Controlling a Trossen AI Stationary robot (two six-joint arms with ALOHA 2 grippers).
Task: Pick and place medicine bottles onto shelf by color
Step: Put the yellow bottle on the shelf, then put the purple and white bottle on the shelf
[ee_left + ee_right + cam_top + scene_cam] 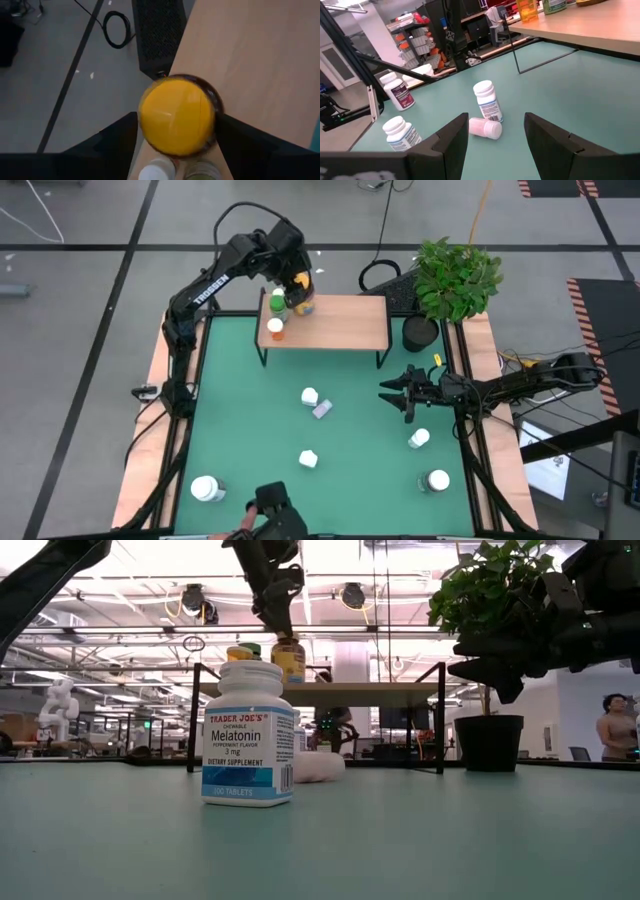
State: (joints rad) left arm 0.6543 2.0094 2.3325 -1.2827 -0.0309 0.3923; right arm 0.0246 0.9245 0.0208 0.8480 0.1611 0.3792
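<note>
Two bottles (276, 315) beside amber bottle (301, 293), plant (455, 278)

This is a big robot lab. Two dark robot arms work at a table with a green mat (350, 430). Pipes and lamps (195, 602) hang from the high ceiling. A white robot figure (58, 705) stands far back, near racks (415, 37) full of gear and cables on the floor.
</note>
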